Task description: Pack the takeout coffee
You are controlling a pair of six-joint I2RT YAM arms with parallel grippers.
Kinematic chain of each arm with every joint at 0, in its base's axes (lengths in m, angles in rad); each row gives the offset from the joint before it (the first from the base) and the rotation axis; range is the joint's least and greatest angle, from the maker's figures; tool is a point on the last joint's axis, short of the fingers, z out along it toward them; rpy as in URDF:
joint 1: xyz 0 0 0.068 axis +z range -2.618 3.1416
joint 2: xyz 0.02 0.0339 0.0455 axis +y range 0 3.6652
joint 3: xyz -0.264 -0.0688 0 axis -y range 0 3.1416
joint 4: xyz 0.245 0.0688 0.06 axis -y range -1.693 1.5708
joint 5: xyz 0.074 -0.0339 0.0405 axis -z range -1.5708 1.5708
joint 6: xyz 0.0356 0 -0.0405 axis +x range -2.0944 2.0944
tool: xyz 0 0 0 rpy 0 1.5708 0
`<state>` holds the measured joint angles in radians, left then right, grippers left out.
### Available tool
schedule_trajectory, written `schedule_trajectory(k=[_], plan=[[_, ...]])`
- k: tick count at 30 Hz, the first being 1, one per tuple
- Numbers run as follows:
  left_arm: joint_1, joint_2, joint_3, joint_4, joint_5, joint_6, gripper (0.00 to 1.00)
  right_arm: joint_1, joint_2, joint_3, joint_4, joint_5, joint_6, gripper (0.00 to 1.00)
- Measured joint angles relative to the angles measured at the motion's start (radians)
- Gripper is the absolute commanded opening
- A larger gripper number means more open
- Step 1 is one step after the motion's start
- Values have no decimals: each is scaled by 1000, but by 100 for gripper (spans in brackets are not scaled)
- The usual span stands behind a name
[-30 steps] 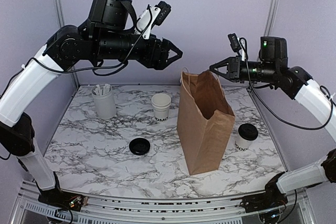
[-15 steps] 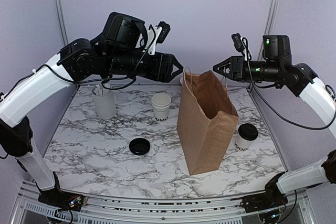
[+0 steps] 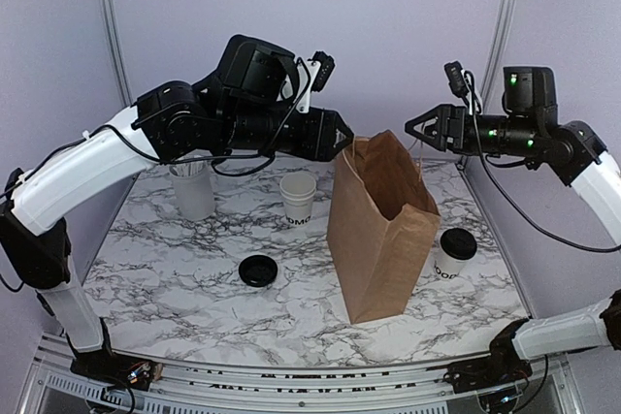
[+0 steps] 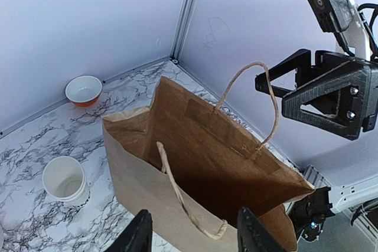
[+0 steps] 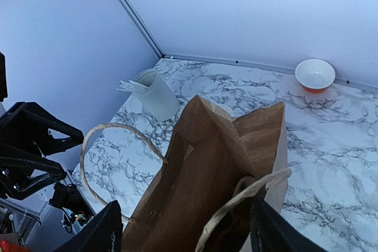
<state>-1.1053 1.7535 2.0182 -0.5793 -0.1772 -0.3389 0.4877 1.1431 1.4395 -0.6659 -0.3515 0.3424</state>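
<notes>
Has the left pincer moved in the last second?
Yes. In the top view the left pincer has shifted right and down, toward the upper left rim of the paper bag, which stands unmoved.

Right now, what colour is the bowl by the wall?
Bowl: white, orange base; best in right wrist view.

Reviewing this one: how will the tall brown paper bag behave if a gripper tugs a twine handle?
The tall brown paper bag stands narrow and upright with nothing showing in its open mouth, so probably light and apt to tip. Its creased walls would likely flex, and the looped twine handle looks floppy.
</notes>
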Motion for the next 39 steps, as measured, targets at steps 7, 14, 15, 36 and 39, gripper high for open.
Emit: schedule_trajectory(k=[7, 14, 15, 36, 39], plan=[[-20, 43, 32, 8, -34, -8, 31, 0, -43, 0, -57, 86, -13, 88], [-21, 65, 48, 10, -78, -16, 17, 0, -90, -3, -92, 182, -21, 98], [-21, 66, 50, 11, -84, -18, 15, 0, -95, -4, -97, 198, -22, 98], [-22, 53, 36, 15, -143, -48, 0, 0, -113, -58, -124, 428, -22, 99], [-22, 31, 8, 18, -151, -55, 0, 0, -111, -58, -129, 445, -22, 99]])
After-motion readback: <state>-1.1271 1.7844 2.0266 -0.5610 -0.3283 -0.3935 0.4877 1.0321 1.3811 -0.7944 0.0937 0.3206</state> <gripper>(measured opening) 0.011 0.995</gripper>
